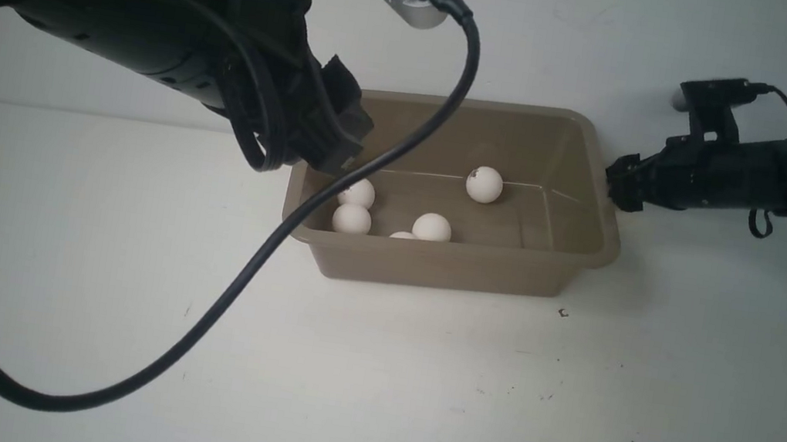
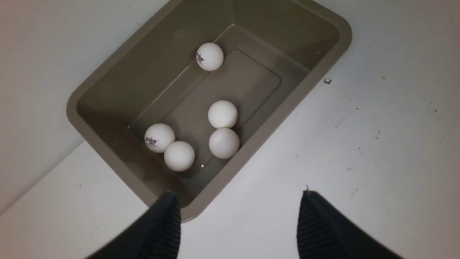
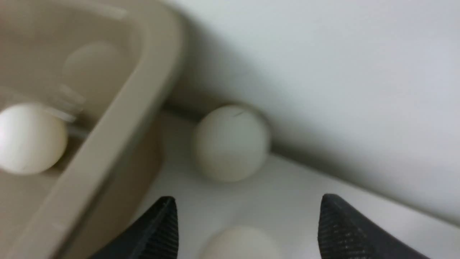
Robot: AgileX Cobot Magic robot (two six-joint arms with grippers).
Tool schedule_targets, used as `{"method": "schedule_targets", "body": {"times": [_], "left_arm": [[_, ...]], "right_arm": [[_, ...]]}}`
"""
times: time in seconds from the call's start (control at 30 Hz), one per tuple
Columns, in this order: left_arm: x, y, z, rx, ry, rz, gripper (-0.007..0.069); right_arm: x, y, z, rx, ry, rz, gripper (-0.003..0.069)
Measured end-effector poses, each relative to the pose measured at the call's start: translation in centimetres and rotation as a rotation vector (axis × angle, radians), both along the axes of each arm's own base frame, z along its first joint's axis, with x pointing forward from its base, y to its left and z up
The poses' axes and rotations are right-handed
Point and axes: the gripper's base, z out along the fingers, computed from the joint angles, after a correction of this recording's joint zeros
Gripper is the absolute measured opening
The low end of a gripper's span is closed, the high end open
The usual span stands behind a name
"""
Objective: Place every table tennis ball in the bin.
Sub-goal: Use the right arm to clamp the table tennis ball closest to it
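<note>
Bin (image 1: 448, 270) lies long axis L-R, open side up, 5 balls (image 2: 222, 114) inside. L fingers (image 2: 163, 230) released, empty. R fingers (image 3: 337, 230) released, facing loose ball (image 3: 230, 144) outside.

Soft, even, cool light, dimmer toward the front view's corners. Faint shadow beside the bin (image 1: 449, 268). Crisp in the left wrist view; smeared, unfocused in the right, worst on the nearest table tennis ball (image 3: 240, 244).

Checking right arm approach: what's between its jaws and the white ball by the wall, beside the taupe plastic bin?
Right wrist view: a second small matte white ball lies between the right gripper's open jaws, nearer than that far ball.
</note>
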Motion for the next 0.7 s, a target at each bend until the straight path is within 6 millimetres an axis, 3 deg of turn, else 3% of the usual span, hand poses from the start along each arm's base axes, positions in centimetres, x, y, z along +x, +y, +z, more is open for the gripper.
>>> {"method": "schedule_targets", "body": {"times": [0.27, 0.7], "left_arm": [[0.0, 0.0, 0.0, 0.0, 0.0, 0.0, 0.0396], [0.1, -0.1, 0.2, -0.011, -0.018, 0.003, 0.0396]], "right_arm": [[-0.2, -2.4, 0.9, -0.002, 0.002, -0.041, 0.0472], [-0.5, -1.5, 0.5, 0.004, 0.044, 0.016, 0.0472]]}}
